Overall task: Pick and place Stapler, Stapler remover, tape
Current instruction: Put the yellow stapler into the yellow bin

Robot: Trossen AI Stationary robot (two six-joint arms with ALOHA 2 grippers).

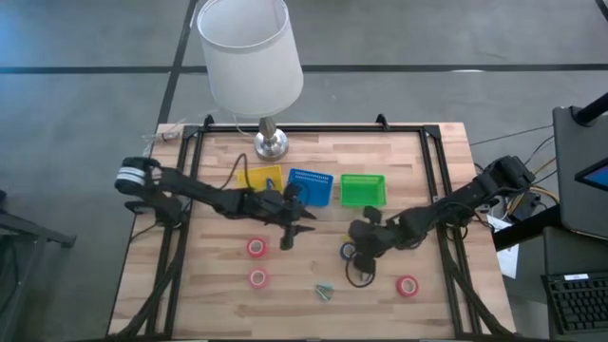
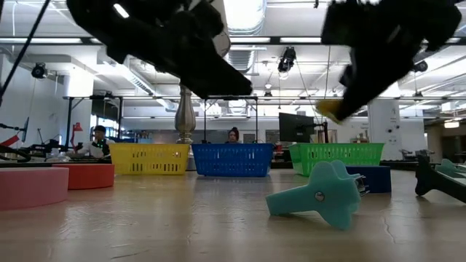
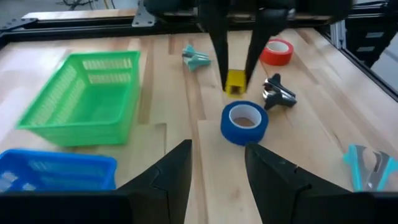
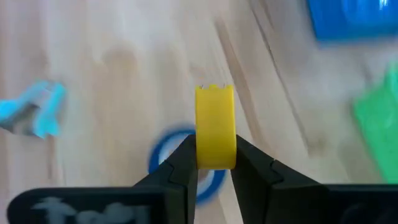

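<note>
My right gripper (image 4: pixel 214 168) is shut on a small yellow stapler (image 4: pixel 215 124) above the table's middle, over the blue tape roll (image 3: pixel 244 121); it also shows in the high view (image 1: pixel 362 237). My left gripper (image 3: pixel 217 174) is open and empty, just near of the blue tray (image 1: pixel 311 186), and points toward the blue roll. Three red tape rolls (image 1: pixel 256 247), (image 1: pixel 257 278), (image 1: pixel 408 285) lie flat on the table. A black staple remover (image 3: pixel 278 92) lies beside the blue roll. A teal staple remover (image 1: pixel 326 292) lies near the front edge. My right gripper pinches the yellow stapler's two flat sides (image 4: pixel 215 158) between its two fingers. The fingers (image 3: pixel 219 56) come from above, pointing down. The stapler's end (image 3: pixel 235 87) sticks out past the fingertips. It is lifted clear of the table, above the blue roll.
Yellow (image 1: pixel 261 179), blue and green (image 1: pixel 364 190) trays stand in a row at the back. A lamp (image 1: pixel 269 142) with a white shade stands behind them. A second teal remover (image 3: pixel 370 171) lies under my right arm. People sit in the room beyond (image 2: pixel 233 135).
</note>
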